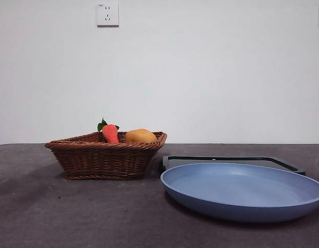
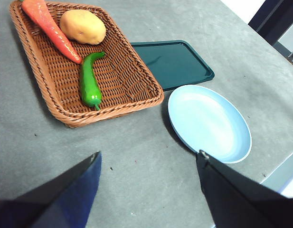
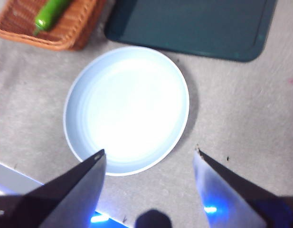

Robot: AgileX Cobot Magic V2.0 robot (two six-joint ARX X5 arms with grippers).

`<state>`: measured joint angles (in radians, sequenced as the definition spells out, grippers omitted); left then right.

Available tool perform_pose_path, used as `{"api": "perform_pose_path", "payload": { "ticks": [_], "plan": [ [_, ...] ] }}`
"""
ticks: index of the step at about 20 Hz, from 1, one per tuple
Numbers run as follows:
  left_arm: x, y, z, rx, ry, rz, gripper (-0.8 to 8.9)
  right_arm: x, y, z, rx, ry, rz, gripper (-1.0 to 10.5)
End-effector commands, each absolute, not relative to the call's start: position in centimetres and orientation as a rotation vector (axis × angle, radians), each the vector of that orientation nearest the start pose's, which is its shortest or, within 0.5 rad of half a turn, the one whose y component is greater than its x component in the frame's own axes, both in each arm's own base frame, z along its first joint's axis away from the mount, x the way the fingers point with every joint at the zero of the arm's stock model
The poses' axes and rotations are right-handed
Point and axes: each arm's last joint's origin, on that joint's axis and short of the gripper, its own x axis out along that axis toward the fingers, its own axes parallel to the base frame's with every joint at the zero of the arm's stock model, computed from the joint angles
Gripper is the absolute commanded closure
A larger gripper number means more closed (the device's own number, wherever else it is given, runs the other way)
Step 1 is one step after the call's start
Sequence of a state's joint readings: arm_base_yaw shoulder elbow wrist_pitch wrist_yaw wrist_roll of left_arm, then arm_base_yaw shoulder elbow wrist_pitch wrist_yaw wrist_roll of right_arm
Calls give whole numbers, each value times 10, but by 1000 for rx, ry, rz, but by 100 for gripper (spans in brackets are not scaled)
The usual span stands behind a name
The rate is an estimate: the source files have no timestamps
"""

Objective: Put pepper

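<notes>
Glossy pepper [image 2: 89, 81]; woven wicker basket [image 2: 137, 76]; smooth matt blue plate [image 2: 210, 121]

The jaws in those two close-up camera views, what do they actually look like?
The left gripper has two flat black jaws, wedge-shaped and tapering to pointed tips, one with a bluish sheen. The right gripper looks the same, with a blue light glowing near its base. No cables or markings show.
</notes>
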<state>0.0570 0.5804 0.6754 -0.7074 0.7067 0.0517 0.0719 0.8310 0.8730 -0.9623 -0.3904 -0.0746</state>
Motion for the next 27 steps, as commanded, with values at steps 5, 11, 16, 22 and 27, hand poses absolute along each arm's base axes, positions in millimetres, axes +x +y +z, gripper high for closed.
{"api": "perform_pose_path", "payload": {
  "ticks": [5, 11, 16, 22, 27],
  "plan": [
    [112, -12, 284, -179, 545, -648, 463, 192, 27, 267, 115, 1038, 461, 623],
    [112, -12, 284, -178, 545, -648, 463, 239, 38, 223, 121, 1153, 473, 628],
    [112, -12, 284, -178, 545, -647, 463, 261, 41, 190, 131, 1233, 468, 651],
    [112, -12, 284, -177, 545, -645, 463, 273, 44, 163, 136, 1297, 470, 699],
    [112, -12, 284, -177, 545, -644, 463, 273, 49, 158, 126, 1312, 488, 885]
  ]
}}
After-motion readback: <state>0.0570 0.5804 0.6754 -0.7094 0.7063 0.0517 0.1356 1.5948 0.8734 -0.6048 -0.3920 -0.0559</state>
